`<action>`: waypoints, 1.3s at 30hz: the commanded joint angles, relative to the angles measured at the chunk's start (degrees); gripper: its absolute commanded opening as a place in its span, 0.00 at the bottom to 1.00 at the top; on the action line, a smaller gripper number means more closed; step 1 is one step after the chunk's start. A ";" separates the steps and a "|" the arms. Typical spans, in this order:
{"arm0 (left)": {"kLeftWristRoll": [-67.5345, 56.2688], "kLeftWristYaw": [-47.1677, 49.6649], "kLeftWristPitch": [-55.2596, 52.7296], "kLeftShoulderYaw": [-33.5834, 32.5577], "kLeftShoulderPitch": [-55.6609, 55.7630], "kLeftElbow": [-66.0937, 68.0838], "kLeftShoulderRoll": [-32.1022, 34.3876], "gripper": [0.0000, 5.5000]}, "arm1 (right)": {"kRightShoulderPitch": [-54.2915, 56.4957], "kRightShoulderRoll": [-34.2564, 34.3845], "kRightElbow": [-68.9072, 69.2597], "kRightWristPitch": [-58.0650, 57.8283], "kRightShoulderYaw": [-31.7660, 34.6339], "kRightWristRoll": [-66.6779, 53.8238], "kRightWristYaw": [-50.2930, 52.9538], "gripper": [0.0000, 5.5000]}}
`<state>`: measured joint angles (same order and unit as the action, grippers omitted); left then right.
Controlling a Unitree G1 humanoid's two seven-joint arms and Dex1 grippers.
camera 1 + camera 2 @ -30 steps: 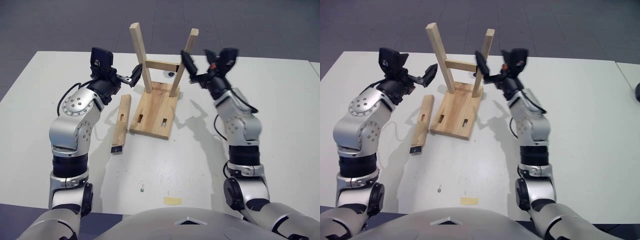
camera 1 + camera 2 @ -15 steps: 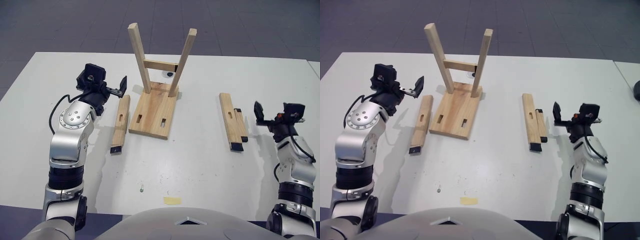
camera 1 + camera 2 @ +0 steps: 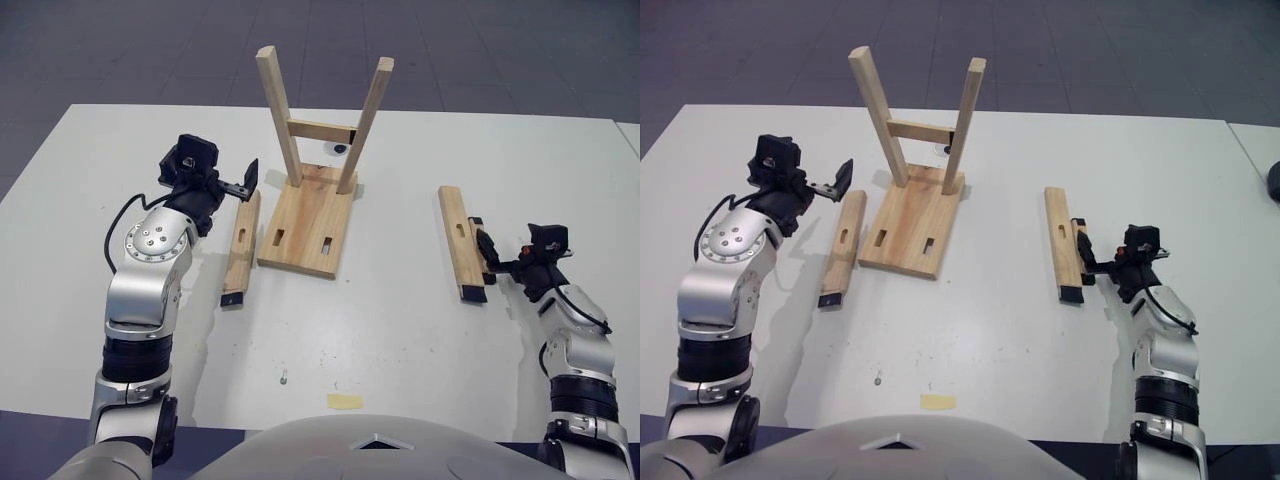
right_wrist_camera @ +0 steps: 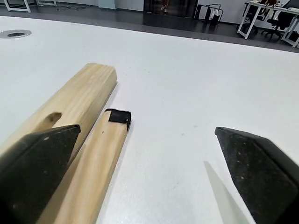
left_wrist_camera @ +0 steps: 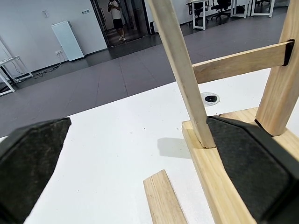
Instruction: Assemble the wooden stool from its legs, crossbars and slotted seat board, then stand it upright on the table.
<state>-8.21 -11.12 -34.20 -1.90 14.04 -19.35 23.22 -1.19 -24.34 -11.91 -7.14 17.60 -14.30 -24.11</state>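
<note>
The slotted seat board [image 3: 310, 222] lies flat mid-table with two legs [image 3: 279, 115] [image 3: 365, 122] standing in it, joined by a crossbar [image 3: 321, 130]. One loose leg [image 3: 241, 246] lies left of the board. My left gripper [image 3: 241, 186] hovers open over that leg's far end, facing the standing legs [image 5: 180, 70]. Another loose leg [image 3: 457, 240] lies to the right with a thin crossbar [image 3: 482, 252] beside it. My right gripper [image 3: 495, 257] is low beside them and open, with the crossbar [image 4: 93, 172] and leg [image 4: 74, 107] just ahead of its pads [image 4: 261, 168].
A strip of yellow tape [image 3: 345, 401] and a small screw [image 3: 284, 377] lie near the table's front edge. A round grommet [image 3: 342, 148] sits behind the stool. Bare white table [image 3: 400, 330] spreads between the board and the right-hand parts.
The right gripper left the standing legs. The right arm swung out to the table's right side, then dropped low beside the loose leg and crossbar. The left gripper pulled back, then edged nearer.
</note>
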 commanded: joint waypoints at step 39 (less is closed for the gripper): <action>2.59 -1.52 -0.39 1.91 -0.40 0.46 -0.39 0.98 | -5.54 -5.94 10.77 -38.40 -10.24 -1.74 -0.09 0.59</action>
<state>-6.70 -12.15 -34.38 -0.54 13.29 -19.03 22.80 -1.60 -30.76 3.18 -38.05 11.09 -18.13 -24.67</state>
